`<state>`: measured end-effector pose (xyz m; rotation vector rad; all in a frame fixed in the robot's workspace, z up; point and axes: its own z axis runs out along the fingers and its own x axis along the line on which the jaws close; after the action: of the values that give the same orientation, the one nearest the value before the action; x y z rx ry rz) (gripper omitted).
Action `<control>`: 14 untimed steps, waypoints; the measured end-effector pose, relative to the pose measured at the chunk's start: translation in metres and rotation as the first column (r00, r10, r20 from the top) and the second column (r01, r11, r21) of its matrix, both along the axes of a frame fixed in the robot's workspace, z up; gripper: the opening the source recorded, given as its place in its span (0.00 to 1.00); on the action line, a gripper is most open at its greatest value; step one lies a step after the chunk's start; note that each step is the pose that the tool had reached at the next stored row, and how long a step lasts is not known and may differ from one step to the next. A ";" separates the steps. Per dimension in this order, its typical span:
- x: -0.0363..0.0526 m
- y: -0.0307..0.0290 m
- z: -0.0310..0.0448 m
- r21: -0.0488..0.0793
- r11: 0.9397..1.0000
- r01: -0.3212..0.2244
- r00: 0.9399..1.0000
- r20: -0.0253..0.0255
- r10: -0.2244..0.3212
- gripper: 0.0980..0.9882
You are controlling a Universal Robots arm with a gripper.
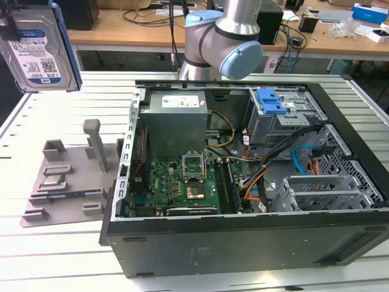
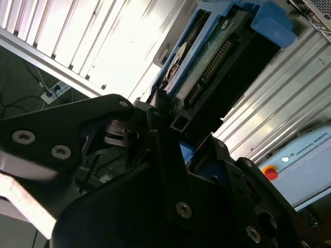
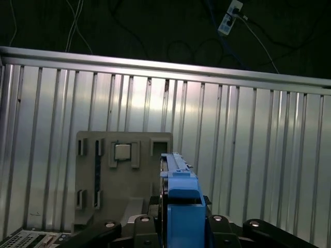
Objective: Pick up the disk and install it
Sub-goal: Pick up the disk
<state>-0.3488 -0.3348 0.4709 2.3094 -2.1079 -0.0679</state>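
The disk (image 1: 39,45), silver with a white-and-blue label and a blue frame, hangs high above the table at the exterior view's far left, clear of the surface. In the first wrist view I see the disk (image 3: 178,196) edge-on, with my gripper (image 3: 181,223) shut on it, black fingers (image 3: 147,223) pressing from both sides. The second wrist view shows the disk's (image 2: 217,57) connector end sticking out past the fingers (image 2: 164,111). The open computer case (image 1: 243,237) lies well off toward the exterior view's right.
A grey fixture plate (image 1: 61,182) with slots and an upright post lies on the slatted table below the disk, left of the case. Inside the case are a motherboard (image 1: 182,182), a power supply (image 1: 176,118), cables and a drive bay with a blue latch (image 1: 270,100). The arm's base (image 1: 222,42) stands behind.
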 end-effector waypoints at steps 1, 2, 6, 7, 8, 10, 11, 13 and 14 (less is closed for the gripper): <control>0.0000 0.0002 0.0026 0.000 1.000 0.000 1.000 0.000 0.000 0.30; 0.0000 0.0004 0.0046 0.000 1.000 0.000 1.000 0.000 0.000 0.30; 0.0000 0.0015 0.0158 0.000 1.000 0.000 1.000 0.000 0.000 0.30; 0.0000 0.0018 0.0186 0.000 1.000 0.000 1.000 0.000 0.000 0.30; 0.0000 0.0022 0.0228 0.000 1.000 0.000 1.000 0.000 0.000 0.30; 0.0000 0.0028 0.0300 0.000 1.000 0.000 1.000 0.000 0.000 0.30; 0.0000 0.0030 0.0327 0.000 1.000 0.000 1.000 0.000 0.000 0.30; 0.0000 0.0032 0.0351 0.000 1.000 0.000 1.000 0.000 0.000 0.30; 0.0000 0.0032 0.0352 0.000 1.000 0.000 1.000 0.000 0.000 0.30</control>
<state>-0.3488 -0.3316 0.5061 2.3096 -2.1080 -0.0681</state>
